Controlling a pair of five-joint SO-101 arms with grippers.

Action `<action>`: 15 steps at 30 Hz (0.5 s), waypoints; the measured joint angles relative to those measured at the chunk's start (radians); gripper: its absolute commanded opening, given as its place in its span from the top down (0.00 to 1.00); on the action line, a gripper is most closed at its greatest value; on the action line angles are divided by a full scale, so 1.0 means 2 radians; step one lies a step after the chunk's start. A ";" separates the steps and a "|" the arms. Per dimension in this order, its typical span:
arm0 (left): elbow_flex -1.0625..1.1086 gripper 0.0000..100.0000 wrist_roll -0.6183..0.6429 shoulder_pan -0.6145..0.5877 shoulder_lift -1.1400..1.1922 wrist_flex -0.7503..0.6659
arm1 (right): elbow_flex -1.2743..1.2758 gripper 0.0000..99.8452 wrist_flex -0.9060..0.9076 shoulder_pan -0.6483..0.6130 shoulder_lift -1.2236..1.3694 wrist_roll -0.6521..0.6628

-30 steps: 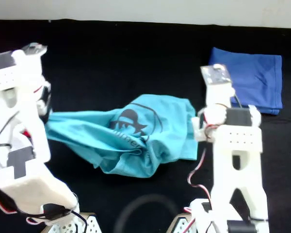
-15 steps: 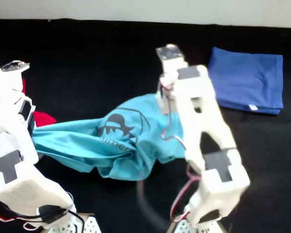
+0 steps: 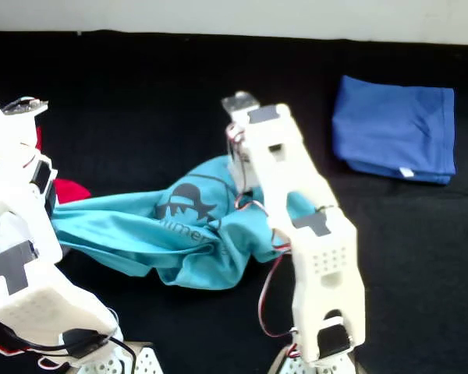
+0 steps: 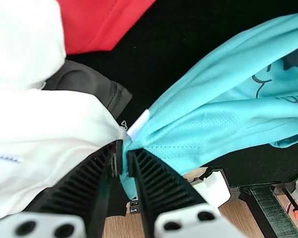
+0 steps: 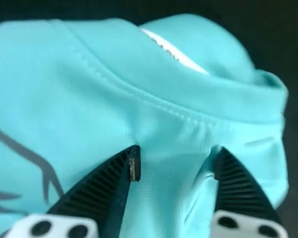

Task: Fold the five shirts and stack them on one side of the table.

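A teal shirt [image 3: 187,234] with a dark print lies crumpled across the middle of the black table [image 3: 156,93]. My left gripper [image 4: 123,161] is shut on its edge at the table's left side, and the cloth [image 4: 223,99] stretches away from the fingers. My right gripper [image 5: 176,163] stands open on the teal shirt [image 5: 89,99] just below its collar, a ridge of fabric between the fingers. In the high view the right arm [image 3: 285,179] leans over the shirt's right part. A folded blue shirt [image 3: 394,128] lies at the back right.
A red shirt [image 3: 69,189] peeks out behind the left arm [image 3: 19,234] and also lies near the left gripper as red cloth [image 4: 104,25]. White cloth [image 4: 35,129] and a dark cloth [image 4: 87,84] lie beside it. Wooden floor [image 4: 213,218] borders the table's front.
The right arm swung from beside the blue shirt leftward over the teal shirt's right part. The left arm pulled the teal shirt leftward, then held still.
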 measured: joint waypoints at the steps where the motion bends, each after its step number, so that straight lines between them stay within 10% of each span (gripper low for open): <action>1: 0.000 0.99 0.000 0.001 0.000 0.000 | 0.000 1.00 0.001 0.000 0.002 0.000; 15: -0.090 0.99 0.011 0.074 -0.006 -0.006 | -0.193 0.99 0.080 0.103 -0.063 0.001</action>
